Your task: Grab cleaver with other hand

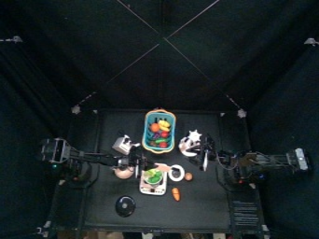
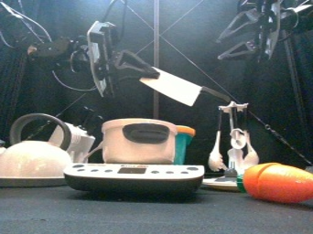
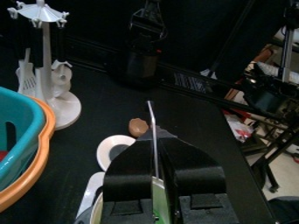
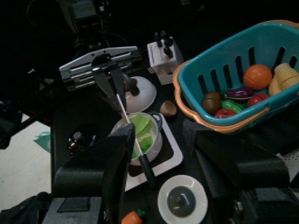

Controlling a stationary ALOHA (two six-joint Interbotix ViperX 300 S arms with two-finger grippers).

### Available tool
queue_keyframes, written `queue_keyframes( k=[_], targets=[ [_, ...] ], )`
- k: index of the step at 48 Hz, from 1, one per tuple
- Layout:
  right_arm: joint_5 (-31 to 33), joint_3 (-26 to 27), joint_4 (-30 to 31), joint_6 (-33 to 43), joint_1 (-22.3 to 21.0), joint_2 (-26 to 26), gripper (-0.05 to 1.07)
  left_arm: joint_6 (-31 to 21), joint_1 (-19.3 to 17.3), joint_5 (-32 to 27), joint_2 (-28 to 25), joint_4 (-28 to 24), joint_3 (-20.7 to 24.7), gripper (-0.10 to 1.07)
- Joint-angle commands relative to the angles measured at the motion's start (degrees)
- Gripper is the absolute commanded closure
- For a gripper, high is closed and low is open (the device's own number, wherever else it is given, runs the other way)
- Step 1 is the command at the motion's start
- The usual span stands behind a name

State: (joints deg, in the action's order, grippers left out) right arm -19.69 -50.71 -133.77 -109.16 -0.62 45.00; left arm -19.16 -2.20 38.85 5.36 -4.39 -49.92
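We hold the silver flat-bladed cleaver [image 2: 175,86] high above the black surface [image 2: 49,212], our left end effector [image 2: 102,57] clenched on its blade, handle offered outward for the handover. Our right end effector [image 4: 152,144] waits released, jaws apart.

Both arms [image 1: 88,163] are matte black throughout, jointed in blocky segments, with thin black cables trailing behind.

Setting: robot test pen in a lab.
Enclosure: black curtains [image 1: 50,65] around a small black table [image 1: 112,126].
Props: kitchen items, namely a kettle [image 2: 37,146], scale [image 2: 134,175], utensil rack [image 2: 232,137].
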Motion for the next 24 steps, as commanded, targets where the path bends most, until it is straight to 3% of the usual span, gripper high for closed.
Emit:
queue_keyframes(
  k=[1, 11, 24],
  targets=[
    [-2.5, 1.1, 0.4, -0.3, 0.1, 0.7, 0.19, 0.4, -0.3, 1.3, 0.9, -0.5, 0.6, 0.59],
    [-6.8, -1.4, 5.9, 0.4, 0.5, 1.3, 0.19, 2.4, -0.2, 3.9, 1.1, -1.6, -0.4, 0.59],
    [-3.3, -4.1, -0.7, 0.4, 3.7, 1.0, 0.19, 5.8, 0.1, 5.4, 1.1, -2.2, -1.1, 0.59]
  ],
)
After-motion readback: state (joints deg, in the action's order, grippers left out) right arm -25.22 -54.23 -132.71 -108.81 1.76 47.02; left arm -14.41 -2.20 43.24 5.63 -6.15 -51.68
